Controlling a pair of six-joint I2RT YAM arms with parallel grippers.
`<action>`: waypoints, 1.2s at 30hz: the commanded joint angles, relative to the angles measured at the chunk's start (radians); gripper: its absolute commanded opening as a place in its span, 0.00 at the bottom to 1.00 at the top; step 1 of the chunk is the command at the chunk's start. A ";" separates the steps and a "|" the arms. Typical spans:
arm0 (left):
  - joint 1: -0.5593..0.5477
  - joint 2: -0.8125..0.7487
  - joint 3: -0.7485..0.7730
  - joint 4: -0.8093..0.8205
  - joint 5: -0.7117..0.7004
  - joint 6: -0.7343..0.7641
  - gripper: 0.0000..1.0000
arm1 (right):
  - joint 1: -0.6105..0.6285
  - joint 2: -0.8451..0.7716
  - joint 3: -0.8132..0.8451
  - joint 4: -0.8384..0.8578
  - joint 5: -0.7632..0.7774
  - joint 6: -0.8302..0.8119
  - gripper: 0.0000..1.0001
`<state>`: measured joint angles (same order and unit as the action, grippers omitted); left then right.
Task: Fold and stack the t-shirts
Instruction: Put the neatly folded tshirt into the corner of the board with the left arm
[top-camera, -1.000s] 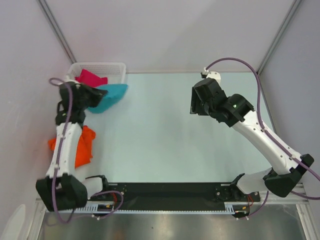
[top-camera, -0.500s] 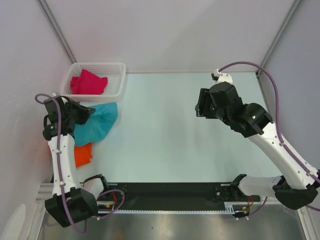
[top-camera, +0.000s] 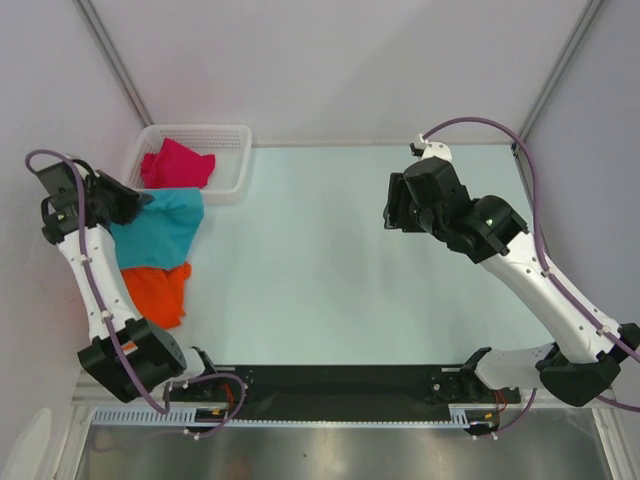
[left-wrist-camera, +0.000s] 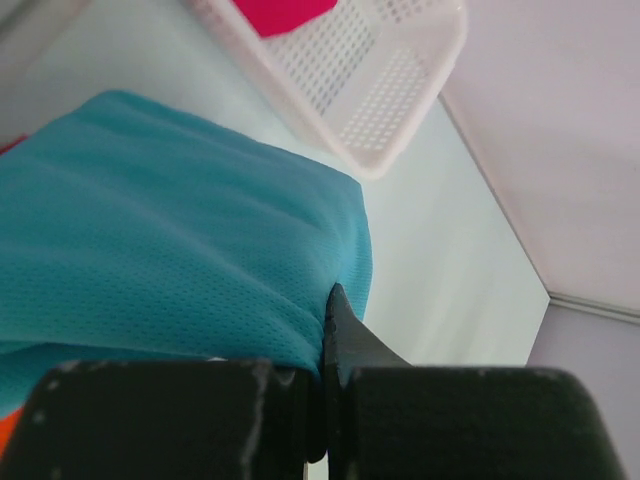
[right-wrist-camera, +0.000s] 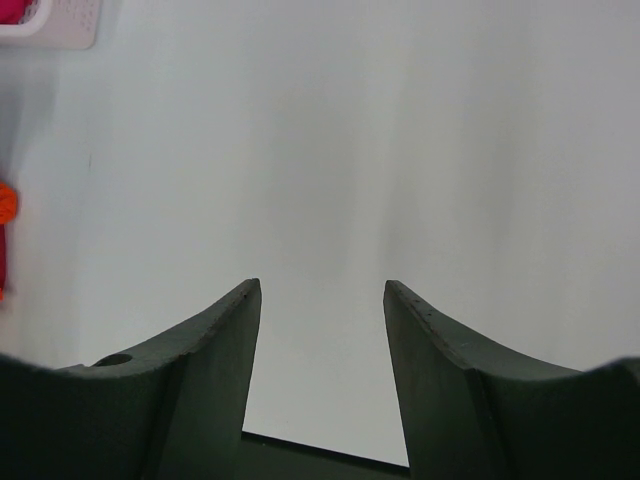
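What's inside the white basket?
A magenta-red t-shirt lies crumpled in the white basket, filling its left side. The right side shows bare lattice. Anything beneath the shirt is covered, so I cannot tell.

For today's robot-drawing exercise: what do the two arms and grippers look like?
The left arm and right arm have white links, black joint housings and a purple cable each. The right arm shows a green light. The left gripper and right gripper have dark tapered fingers.

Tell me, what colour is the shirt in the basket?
Magenta-red. The shirt in the basket shows best in the top view.
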<state>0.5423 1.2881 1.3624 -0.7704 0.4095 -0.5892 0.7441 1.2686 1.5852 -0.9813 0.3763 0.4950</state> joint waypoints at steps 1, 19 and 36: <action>0.054 0.052 0.163 -0.010 0.103 0.089 0.00 | 0.001 0.018 0.070 0.009 0.006 -0.022 0.58; 0.183 -0.021 -0.005 -0.033 0.084 0.167 0.00 | -0.055 0.017 0.044 0.004 -0.022 -0.056 0.58; 0.208 0.151 0.223 0.145 0.295 -0.003 0.00 | -0.083 0.041 0.027 0.032 -0.070 -0.058 0.58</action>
<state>0.7624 1.3949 1.4582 -0.7406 0.6262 -0.5346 0.6712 1.3010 1.5845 -0.9741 0.3233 0.4515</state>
